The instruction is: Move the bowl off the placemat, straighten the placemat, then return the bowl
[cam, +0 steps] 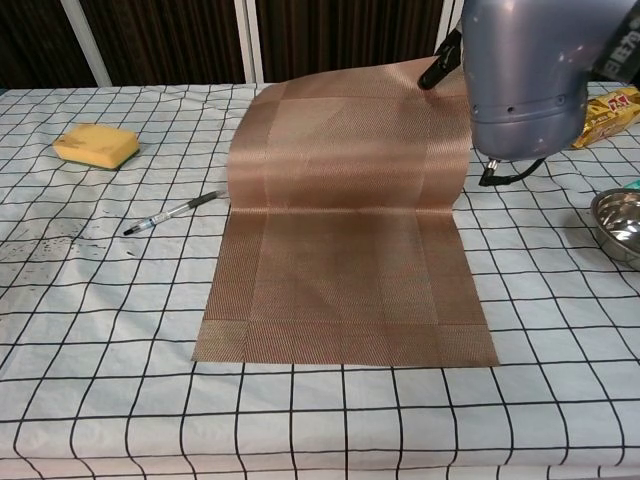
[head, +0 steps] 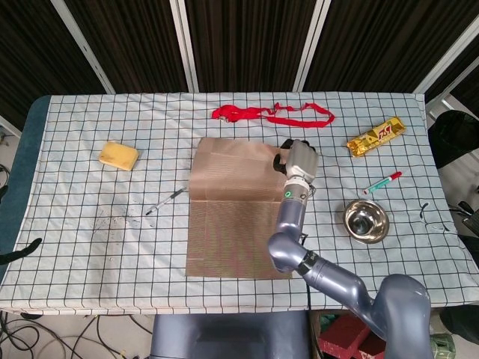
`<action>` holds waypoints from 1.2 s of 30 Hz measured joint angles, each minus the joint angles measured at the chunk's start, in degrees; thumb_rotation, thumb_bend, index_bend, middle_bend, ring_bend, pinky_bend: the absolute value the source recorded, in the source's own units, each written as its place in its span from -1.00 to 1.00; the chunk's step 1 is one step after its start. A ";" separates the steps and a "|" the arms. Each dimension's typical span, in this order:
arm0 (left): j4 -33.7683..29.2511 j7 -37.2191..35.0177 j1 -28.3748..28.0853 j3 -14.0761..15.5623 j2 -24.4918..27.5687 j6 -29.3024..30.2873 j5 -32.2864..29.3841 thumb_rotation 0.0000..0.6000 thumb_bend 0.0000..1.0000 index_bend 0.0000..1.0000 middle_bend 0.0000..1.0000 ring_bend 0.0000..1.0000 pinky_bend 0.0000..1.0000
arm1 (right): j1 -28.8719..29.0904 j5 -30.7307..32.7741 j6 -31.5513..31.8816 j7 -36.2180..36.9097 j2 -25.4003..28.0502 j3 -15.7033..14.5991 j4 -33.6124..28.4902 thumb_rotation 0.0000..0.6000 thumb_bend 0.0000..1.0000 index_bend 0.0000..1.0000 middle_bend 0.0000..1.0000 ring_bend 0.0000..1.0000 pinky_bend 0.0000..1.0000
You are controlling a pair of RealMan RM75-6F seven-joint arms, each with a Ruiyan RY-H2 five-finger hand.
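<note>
The brown woven placemat (head: 232, 217) lies in the middle of the checked table, its near half flat. Its far half curves up off the cloth (cam: 340, 150). My right hand (head: 296, 159) grips the far right corner of the placemat and holds that edge raised. In the chest view the grey forearm hides most of the hand; only dark fingers (cam: 440, 70) show at the mat's corner. The steel bowl (head: 366, 221) stands on the bare cloth to the right of the mat, also seen at the right edge of the chest view as the bowl (cam: 620, 222). My left hand's dark fingers show at the left edge of the head view.
A red strap (head: 273, 114) lies just beyond the mat's far edge. A pen (head: 166, 200) lies by the mat's left side and a yellow sponge (head: 118, 155) further left. A gold snack bar (head: 376, 136) and a red-green marker (head: 382, 182) lie near the bowl.
</note>
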 measured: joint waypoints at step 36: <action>0.97 2.62 0.31 1.34 -1.04 2.27 3.72 1.00 -0.97 -1.00 -1.00 -1.00 -1.00 | -21.18 -25.20 5.67 6.13 23.76 -29.33 -38.08 1.00 -0.85 -1.00 -0.95 -0.97 -0.66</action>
